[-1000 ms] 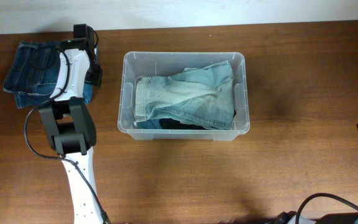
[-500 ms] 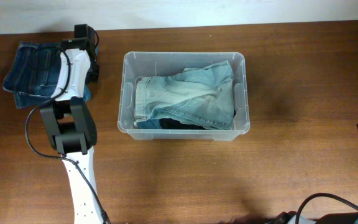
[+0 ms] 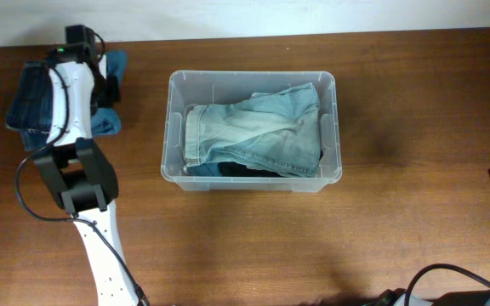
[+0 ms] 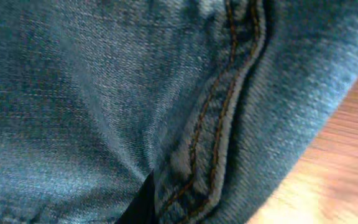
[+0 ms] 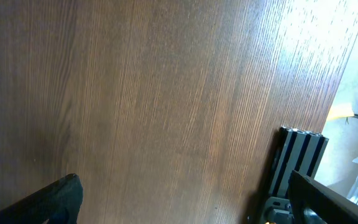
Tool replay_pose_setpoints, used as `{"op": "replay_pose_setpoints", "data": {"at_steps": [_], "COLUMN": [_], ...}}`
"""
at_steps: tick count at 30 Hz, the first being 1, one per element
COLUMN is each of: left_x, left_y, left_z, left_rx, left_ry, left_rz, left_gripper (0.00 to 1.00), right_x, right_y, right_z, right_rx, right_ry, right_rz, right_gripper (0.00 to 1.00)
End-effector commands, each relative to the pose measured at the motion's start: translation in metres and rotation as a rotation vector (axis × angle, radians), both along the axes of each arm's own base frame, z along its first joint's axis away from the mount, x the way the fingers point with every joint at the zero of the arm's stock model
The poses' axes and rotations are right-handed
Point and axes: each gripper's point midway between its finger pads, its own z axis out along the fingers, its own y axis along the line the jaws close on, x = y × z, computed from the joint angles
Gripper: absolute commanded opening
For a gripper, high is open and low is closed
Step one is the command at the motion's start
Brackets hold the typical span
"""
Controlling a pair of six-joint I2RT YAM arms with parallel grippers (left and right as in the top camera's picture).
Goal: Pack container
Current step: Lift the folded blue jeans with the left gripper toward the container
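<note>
Container [image 3: 168, 127] | left fingers [image 4: 143, 202] pinched on dark jeans [image 4: 92, 87] | right fingers [image 5: 51, 199] wide, empty | you lift high, clear the rim [image 3: 253, 75]

The top camera looks straight down on the whole table [image 3: 398, 212]. The left wrist camera is pressed against jeans [image 4: 104, 93], probably those lying far left. The right one sees mostly table wood, close up.
</note>
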Motion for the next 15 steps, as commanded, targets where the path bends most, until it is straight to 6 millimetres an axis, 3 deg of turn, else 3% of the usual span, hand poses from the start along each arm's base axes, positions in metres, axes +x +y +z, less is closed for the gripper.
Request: {"op": "replay_pose_setpoints", "data": {"at_steps": [1, 5, 8, 15], "left_x": [0.012, -0.005, -0.023, -0.072], "left_y": [-0.03, -0.035, -0.044, -0.073], "left_z": [0.092, 0.157, 0.193, 0.25], "left_rx": [-0.132, -0.131, -0.142, -0.167], "left_ry": [-0.185, -0.267, -0.302, -0.323], "left_rz": [0.014, 0.03, 0.049, 0.05], "left_gripper": [0.01, 0.01, 0.01, 0.01], "right_x": [-0.002, -0.002, -0.002, -0.002], "right_y": [-0.001, -0.001, -0.001, -0.001], "right_z": [-0.001, -0.001, -0.001, -0.001], "right_rx": [0.0, 0.0, 0.0, 0.0], "right_ry": [0.004, 0.004, 0.004, 0.004], "right_rz": [-0.013, -0.013, -0.013, -0.013], "right_gripper": [0.98, 0.98, 0.98, 0.98]}}
